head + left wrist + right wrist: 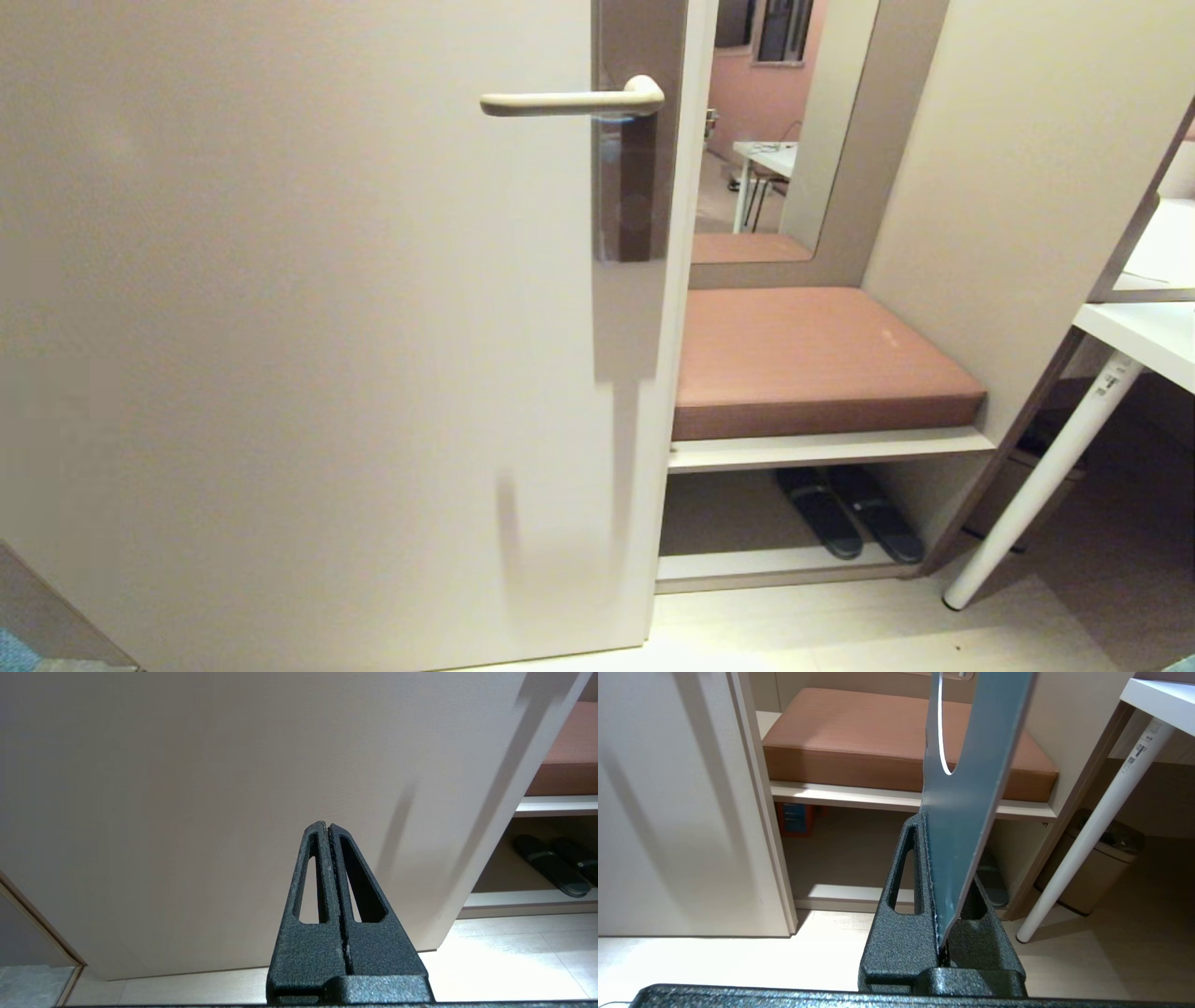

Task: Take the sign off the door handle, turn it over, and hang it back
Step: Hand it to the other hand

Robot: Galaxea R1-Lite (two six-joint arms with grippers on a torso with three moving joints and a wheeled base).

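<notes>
- Your right fingers (941, 877) pinch the blue sign (966, 788).
- Your left fingers (328, 833) are pressed together, holding nothing, near the door (210, 788).
- The handle (569, 101) is bare.

Left claw (329, 828) closed, right claw (945, 868) clamped
</notes>
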